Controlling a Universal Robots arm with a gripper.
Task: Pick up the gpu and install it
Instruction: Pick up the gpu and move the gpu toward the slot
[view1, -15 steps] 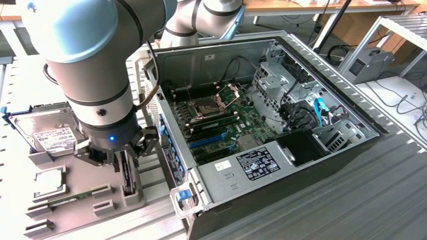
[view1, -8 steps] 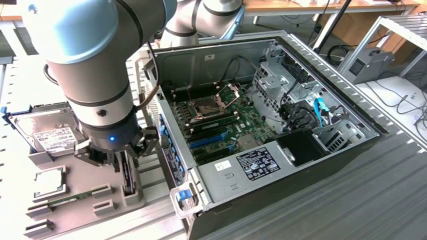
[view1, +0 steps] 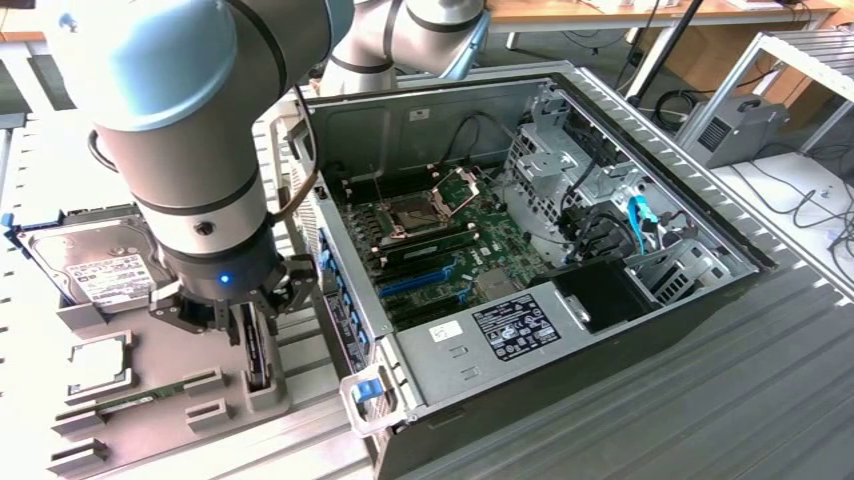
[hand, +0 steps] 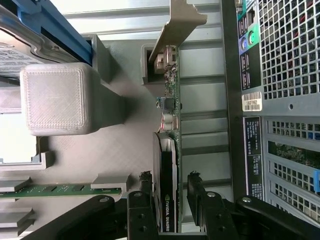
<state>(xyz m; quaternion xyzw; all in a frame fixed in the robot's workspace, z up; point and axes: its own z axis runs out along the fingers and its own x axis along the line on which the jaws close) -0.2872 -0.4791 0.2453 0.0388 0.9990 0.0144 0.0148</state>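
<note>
Gripper: one black two-finger gripper (view1: 248, 330) (hand: 169, 177) on one grey-and-silver arm (view1: 187, 120). Its jaws are apart with one finger on each side of the gpu, and the wrist view shows a gap beside one finger.
Gpu: one (view1: 256, 352) (hand: 165, 155), standing on edge in a slot of the fixture tray, between the fingers and just beside the case's outer wall. It is a thin green board with a dark face and a silver bracket (hand: 181, 22) at the end away from the gripper.
Fixture tray: one (view1: 154, 350) (hand: 125, 150), matte grey with a fine layered texture. It has raised square blocks (hand: 55, 97).
Other parts on the tray: one hard drive (view1: 94, 265), silver with a white label; one slim green memory stick (view1: 160, 392) (hand: 50, 190) standing on edge; one square silver chip (view1: 94, 360).
Computer case: one (view1: 400, 130), open on its upper side. The walls are bare grey metal, and the wrist view shows a perforated panel (hand: 290, 50).
Case interior: one green motherboard (view1: 461, 240), blue slots (view1: 420, 280) and one grey power supply (view1: 514, 325) with a printed label.
Surface: ribbed metal tabletop (view1: 694, 400).
Room: a wooden desk (view1: 601, 15) with cables stands at the back. A small grey box (view1: 741, 125) stands toward the exterior view's right.
</note>
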